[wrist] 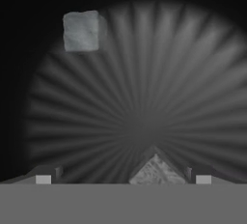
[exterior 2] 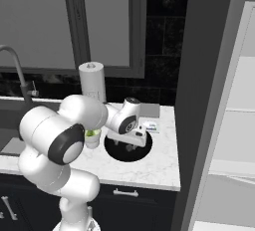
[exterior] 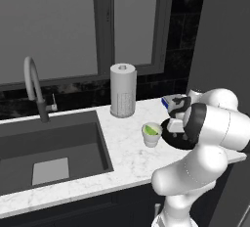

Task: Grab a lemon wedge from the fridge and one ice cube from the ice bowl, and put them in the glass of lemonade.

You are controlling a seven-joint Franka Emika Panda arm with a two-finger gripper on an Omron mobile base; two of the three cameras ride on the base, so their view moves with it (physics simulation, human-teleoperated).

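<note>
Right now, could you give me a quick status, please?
Gripper open, low inside ice bowl. One cube between the tips, another farther off. Wedge already in glass. Nothing blocking.

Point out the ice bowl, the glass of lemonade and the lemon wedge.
ice bowl (exterior 2: pixel 130 156): right base view, on its near black rim.
glass of lemonade (exterior: pixel 151 138): left base view, on its off-white side wall.
lemon wedge (exterior: pixel 152 130): left base view, on the green piece inside the glass.

ice bowl (exterior 2: pixel 117 153): open from above | glass of lemonade (exterior: pixel 152 134): close beside | paper towel roll (exterior: pixel 122 90): behind
</note>
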